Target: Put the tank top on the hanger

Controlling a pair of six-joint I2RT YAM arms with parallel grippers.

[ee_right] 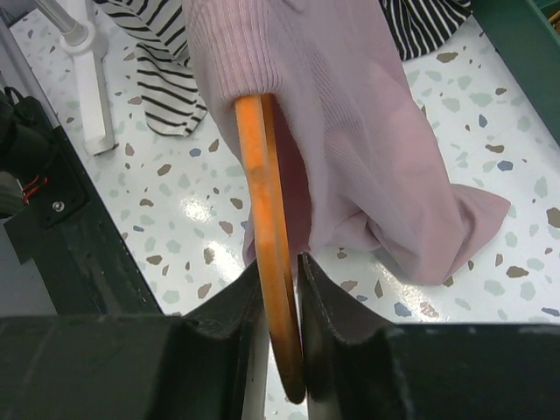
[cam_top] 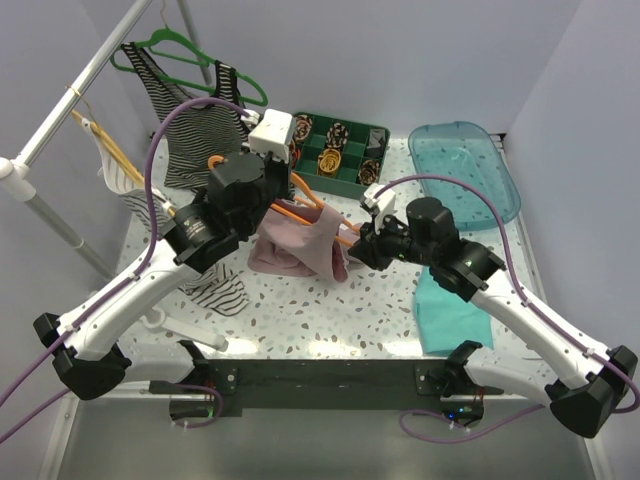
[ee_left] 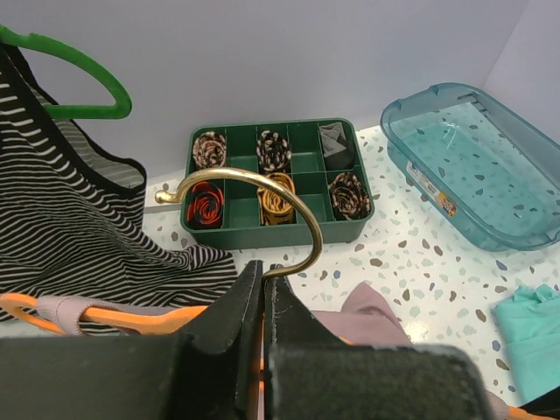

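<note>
The dusty-pink tank top (cam_top: 298, 246) hangs draped over the orange hanger (cam_top: 303, 211), lifted above the middle of the table. My left gripper (ee_left: 264, 267) is shut on the hanger's neck, just under its gold metal hook (ee_left: 293, 197); an orange hanger arm (ee_left: 131, 317) and the pink fabric (ee_left: 372, 311) show beside the fingers. From the right, my right gripper (ee_right: 280, 267) is shut on the bare tip of the hanger (ee_right: 267, 227), which sticks out of the tank top (ee_right: 350, 131). In the top view the right gripper (cam_top: 358, 240) sits at the tank top's right edge.
A green compartment tray (cam_top: 352, 185) with rolled items stands at the back, with a teal plastic bin (cam_top: 465, 170) to its right. A flat teal cloth (cam_top: 450, 315) lies under the right arm. Striped tank tops (cam_top: 195, 120) hang on a green and a yellow-orange hanger (cam_top: 170, 45) from the rail (cam_top: 90, 80) at left.
</note>
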